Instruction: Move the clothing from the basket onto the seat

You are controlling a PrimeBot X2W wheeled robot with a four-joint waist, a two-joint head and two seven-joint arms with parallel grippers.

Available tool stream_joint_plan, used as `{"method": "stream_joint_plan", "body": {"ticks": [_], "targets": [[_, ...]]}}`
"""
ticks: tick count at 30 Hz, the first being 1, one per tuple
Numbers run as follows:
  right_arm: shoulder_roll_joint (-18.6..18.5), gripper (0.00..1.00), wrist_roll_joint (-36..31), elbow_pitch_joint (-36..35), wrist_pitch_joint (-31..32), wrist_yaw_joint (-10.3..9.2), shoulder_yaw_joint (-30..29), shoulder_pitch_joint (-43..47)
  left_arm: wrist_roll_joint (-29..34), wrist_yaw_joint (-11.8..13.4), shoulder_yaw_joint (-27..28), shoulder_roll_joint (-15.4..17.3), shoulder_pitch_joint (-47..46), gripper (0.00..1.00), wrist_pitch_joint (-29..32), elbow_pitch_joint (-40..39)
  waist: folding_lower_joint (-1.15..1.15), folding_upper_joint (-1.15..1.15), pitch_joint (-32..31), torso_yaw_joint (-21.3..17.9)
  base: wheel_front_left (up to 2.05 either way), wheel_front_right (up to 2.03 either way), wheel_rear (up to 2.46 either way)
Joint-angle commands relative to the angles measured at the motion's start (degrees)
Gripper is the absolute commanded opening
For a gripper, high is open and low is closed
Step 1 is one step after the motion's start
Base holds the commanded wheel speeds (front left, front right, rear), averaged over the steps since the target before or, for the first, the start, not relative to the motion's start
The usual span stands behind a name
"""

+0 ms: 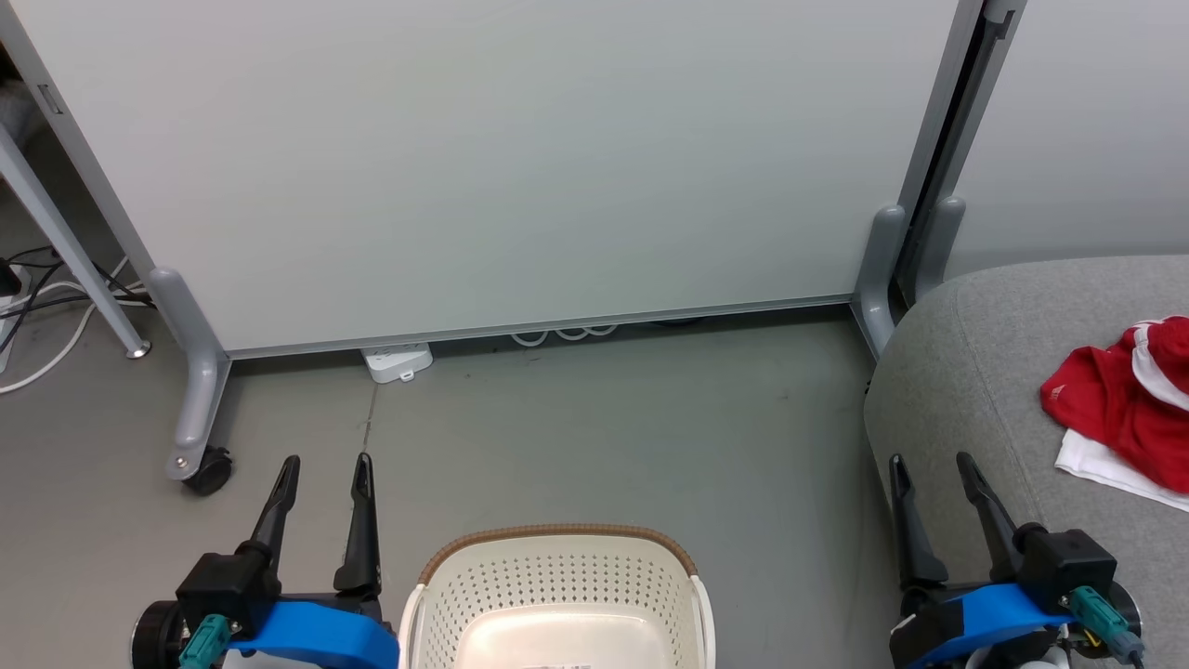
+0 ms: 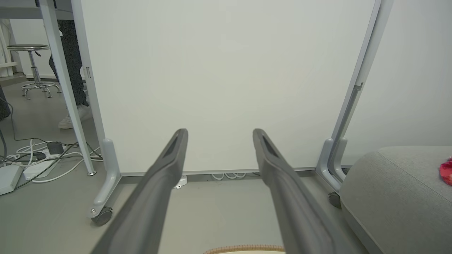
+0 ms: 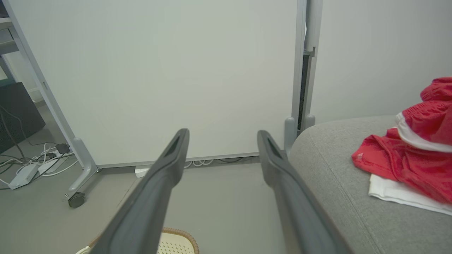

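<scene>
Seen from the head camera, both arms reached forward low over a grey floor [image 1: 604, 437], forearms level, each wrist wrapped in a blue band.

The left gripper [image 1: 328, 460] sat at about 7 o'clock in that view, its two long dark fingers pointing up toward 12 o'clock. The jaws stood spread wide with nothing between them, and they touched nothing. The fingertips hung over bare floor just beside the basket [image 1: 557, 531].

The right gripper [image 1: 930, 457] sat at about 4 o'clock, fingers likewise aimed toward 12 o'clock. Its jaws were also released, gaping wide, with nothing between them. The fingers lay in front of the near edge of the seat [image 1: 966, 372]; whether they brushed the fabric could not be told.

The cream perforated basket, brown-rimmed, rested on the floor at 6 o'clock between the two arms, its holed wall and pale bottom in plain sight (the frame edge cut off its near half).

The clothing [image 1: 1124, 409], red with white trim, lay crumpled in a heap on top of the light grey seat at 3 o'clock, well apart from both grippers and from the basket.

A large white partition panel [image 1: 520, 158] on castered legs stood across the back at 12 o'clock, with a white power strip [image 1: 398, 360] on the floor beneath its lower edge.
</scene>
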Motion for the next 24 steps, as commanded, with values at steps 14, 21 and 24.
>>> {"method": "stream_joint_plan", "body": {"ticks": [14, 21, 24], "targets": [[0.09, 0.00, 8.69, 1.75, 2.85, 0.01, -1.19, 0.14, -8.02, -0.36, 1.62, -0.22, 0.60, 0.00, 2.90, 1.96, 0.01, 0.00, 0.09, -0.15, 0.00, 0.00, 0.00], [0.12, 0.00, 16.54, 0.70, 4.43, 0.00, -1.27, 0.29, -15.35, -0.84, 2.32, -0.19, 0.82, 0.00, 4.54, 1.27, 0.01, 0.00, 0.21, -0.29, 0.00, 0.00, 0.00], [0.13, 0.00, 19.67, 0.35, 5.12, 0.00, -1.37, 0.28, -18.30, -1.02, 2.66, -0.18, 0.86, 0.00, 5.23, 1.05, 0.01, 0.00, 0.26, -0.36, 0.00, 0.00, 0.00]]}}
